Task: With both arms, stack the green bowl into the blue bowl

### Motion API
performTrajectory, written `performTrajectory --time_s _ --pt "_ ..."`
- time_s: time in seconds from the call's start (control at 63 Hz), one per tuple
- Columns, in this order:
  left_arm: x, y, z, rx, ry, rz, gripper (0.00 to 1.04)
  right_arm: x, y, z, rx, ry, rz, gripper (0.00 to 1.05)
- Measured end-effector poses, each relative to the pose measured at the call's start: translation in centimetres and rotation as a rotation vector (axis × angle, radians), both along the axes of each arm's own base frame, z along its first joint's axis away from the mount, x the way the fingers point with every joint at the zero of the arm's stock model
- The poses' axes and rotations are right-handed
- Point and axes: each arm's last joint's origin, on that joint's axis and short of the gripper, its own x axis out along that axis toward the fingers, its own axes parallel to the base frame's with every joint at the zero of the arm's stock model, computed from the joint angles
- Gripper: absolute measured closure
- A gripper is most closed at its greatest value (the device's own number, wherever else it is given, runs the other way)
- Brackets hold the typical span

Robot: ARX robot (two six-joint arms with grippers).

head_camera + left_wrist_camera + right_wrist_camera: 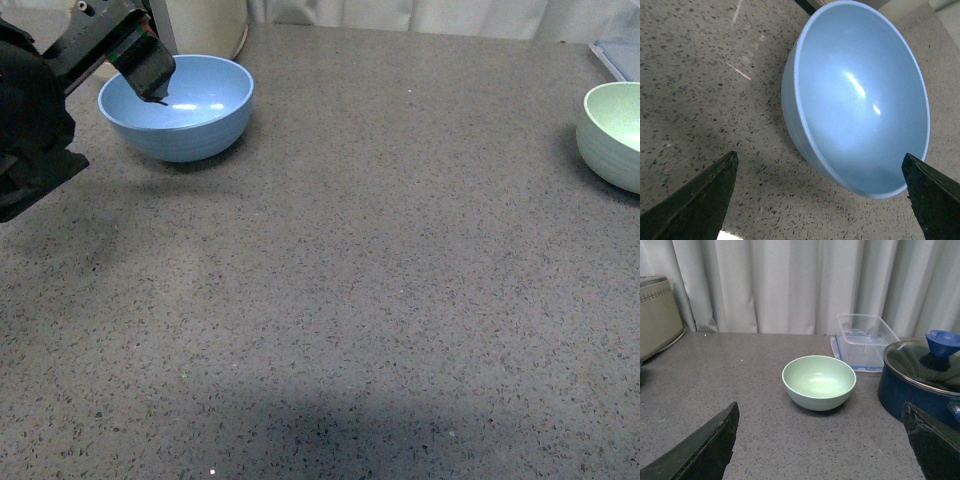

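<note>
The blue bowl point(178, 107) stands upright at the far left of the grey speckled table point(350, 280). My left gripper point(150, 80) hangs open over its near-left rim, with one finger above the bowl's inside. In the left wrist view the blue bowl point(860, 100) fills the frame, and the left gripper point(819, 156) holds nothing between its wide-apart fingers. The green bowl point(615, 135) sits upright at the table's right edge, partly cut off. In the right wrist view the green bowl point(819, 381) lies ahead of the open right gripper point(820, 406), well apart from it. The right arm is out of the front view.
A clear plastic container point(865, 340) and a dark blue pot with a glass lid point(920, 380) stand close beside the green bowl. A beige appliance point(657, 315) sits further along the table. Grey curtains point(790, 285) hang behind. A pale container point(205, 25) stands behind the blue bowl.
</note>
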Motion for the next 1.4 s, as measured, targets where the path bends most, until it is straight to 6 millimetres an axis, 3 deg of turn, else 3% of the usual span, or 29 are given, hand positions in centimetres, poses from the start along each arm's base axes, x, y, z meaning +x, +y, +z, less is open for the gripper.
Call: performTrajectory --time_s 0.19,0.397,0.714,0.873,0.937,1.19,1.397 --pt "2.3 0.3 -1.0 0.0 0.017 0.025 0.06 0.0 0.0 0.0 0.0 0.0 0.0 0.09" --pt "3.4 1.0 -1.5 0.003 0.029 0.053 0.07 0.0 0.0 0.0 0.0 0.0 0.0 0.09" --pt "3.7 1.5 -1.8 0.006 0.045 0.066 0.55 0.0 0.0 0.0 0.0 0.0 0.0 0.09" --pt "3.6 1.5 -1.8 0.004 0.051 0.061 0.93 0.0 0.0 0.0 0.0 0.0 0.0 0.09" --pt "3.6 1.5 -1.8 0.018 0.059 0.059 1.01 0.0 0.0 0.0 0.0 0.0 0.0 0.09" --pt "3.3 0.4 -0.5 0.101 0.06 -0.037 1.01 0.0 0.0 0.0 0.0 0.0 0.0 0.09" --pt "2.8 -4.3 1.1 0.14 0.027 -0.211 1.01 0.0 0.0 0.0 0.0 0.0 0.0 0.09"
